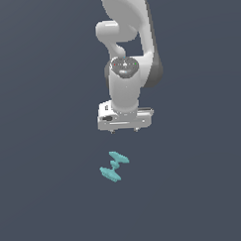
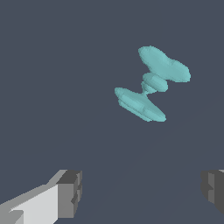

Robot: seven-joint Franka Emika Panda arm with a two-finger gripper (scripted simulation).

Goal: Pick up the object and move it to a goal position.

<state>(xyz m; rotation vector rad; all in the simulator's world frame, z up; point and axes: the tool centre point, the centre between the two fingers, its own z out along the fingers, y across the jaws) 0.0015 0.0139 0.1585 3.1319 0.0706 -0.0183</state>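
A plain teal spool-like object (image 1: 114, 166) lies on a uniform dark slate-blue surface (image 1: 39, 146). The white robot arm (image 1: 125, 53) carries a gripper (image 1: 124, 131) with grey fingertips (image 2: 70, 192).

The small teal spool-shaped piece (image 1: 114, 166) looks like smooth matt plastic, the white robot arm (image 1: 126, 87) above it is smooth, slightly glossy, with matt grey finger pads (image 2: 70, 193)

Teal spool-like object (image 2: 151, 85) lying free, end effector (image 2: 142, 192) fingers (image 2: 70, 194) spread wide, well apart from it
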